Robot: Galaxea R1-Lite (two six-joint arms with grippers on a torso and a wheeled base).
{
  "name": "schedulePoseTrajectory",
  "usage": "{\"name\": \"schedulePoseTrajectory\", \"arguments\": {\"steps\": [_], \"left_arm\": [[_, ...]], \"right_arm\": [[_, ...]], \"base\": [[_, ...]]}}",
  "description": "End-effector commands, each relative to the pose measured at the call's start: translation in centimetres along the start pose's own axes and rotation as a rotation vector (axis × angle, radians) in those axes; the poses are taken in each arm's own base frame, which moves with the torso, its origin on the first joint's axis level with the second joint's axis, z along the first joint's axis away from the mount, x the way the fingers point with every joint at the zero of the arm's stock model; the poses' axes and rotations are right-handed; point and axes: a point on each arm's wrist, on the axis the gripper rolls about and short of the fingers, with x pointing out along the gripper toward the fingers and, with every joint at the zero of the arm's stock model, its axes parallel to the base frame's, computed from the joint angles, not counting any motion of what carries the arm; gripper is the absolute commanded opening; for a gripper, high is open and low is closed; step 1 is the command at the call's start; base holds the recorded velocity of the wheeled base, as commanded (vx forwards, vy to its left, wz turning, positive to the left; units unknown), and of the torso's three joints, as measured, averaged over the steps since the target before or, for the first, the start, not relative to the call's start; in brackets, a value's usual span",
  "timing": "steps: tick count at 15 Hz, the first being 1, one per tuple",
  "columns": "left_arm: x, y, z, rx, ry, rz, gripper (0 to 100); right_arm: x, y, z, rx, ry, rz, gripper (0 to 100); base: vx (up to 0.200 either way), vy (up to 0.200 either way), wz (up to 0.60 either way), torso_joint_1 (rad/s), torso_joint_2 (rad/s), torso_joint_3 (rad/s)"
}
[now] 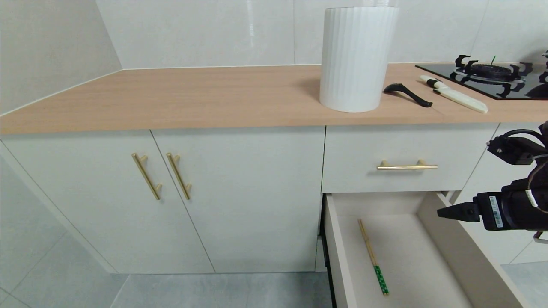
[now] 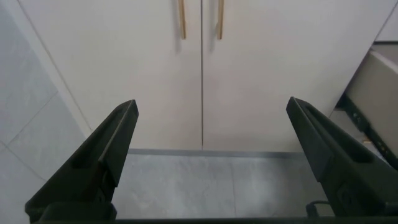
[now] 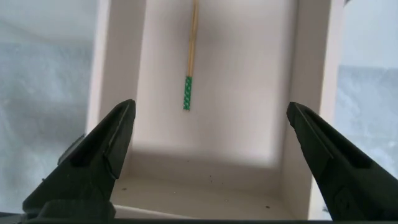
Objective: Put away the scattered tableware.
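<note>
Counter (image 1: 192,96): wood, upper frame; white canister (image 1: 357,60), knife (image 1: 454,94) at right.
Chopsticks (image 1: 373,256): flat in open drawer (image 1: 337,244), lower right.
Right gripper (image 3: 210,107): wide, over drawer.
Left gripper (image 2: 211,104): wide, before cabinet doors (image 2: 261,81).
Walls (image 1: 214,30): pale tile.

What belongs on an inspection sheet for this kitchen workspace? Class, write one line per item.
Surface: wooden countertop, level.
Job's things: chopsticks lying in the open drawer; white knife and black-handled utensil on the countertop.
Clutter: white ribbed container standing on the countertop.
Grippers: left gripper fingers open, facing the cabinet doors; right gripper fingers open, above the drawer.
Cables: on the robot's right arm.
Surroundings: gas hob, tiled wall, grey floor.
</note>
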Motion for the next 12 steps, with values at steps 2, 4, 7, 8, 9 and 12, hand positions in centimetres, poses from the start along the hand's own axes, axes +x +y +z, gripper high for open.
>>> {"name": "schedulePoseTrajectory", "arguments": {"steps": [2,4,7,8,9,12], "left_arm": [[0.0,0.0,0.01,-0.001,-0.001,0.001,100],[0.0,0.0,0.01,-0.001,-0.001,0.001,100],[0.0,0.0,0.01,-0.001,-0.001,0.001,100],[0.01,0.0,0.01,-0.001,0.0,0.001,100],[0.0,0.0,0.01,-0.001,-0.001,0.001,100],[0.0,0.0,0.01,-0.001,-0.001,0.001,100]], "right_arm": [[-0.15,0.0,0.02,0.0,-0.006,0.001,100],[-0.1,0.0,0.01,0.0,-0.005,0.0,100],[-0.2,-0.01,0.02,-0.001,-0.008,-0.001,100],[-0.15,-0.01,0.02,-0.001,-0.007,-0.001,100],[-0.1,-0.01,0.02,-0.002,-0.005,-0.003,100],[-0.1,-0.01,0.02,-0.002,-0.005,-0.001,100]], "base": [[0.0,0.0,0.0,0.124,-0.47,-0.295],[0.0,0.0,0.0,0.058,-0.53,-0.266],[0.0,0.0,0.0,0.268,-0.47,-0.277],[0.0,0.0,0.0,0.242,-0.47,-0.276],[0.0,0.0,0.0,0.222,-0.47,-0.276],[0.0,0.0,0.0,0.211,-0.47,-0.274]]}}
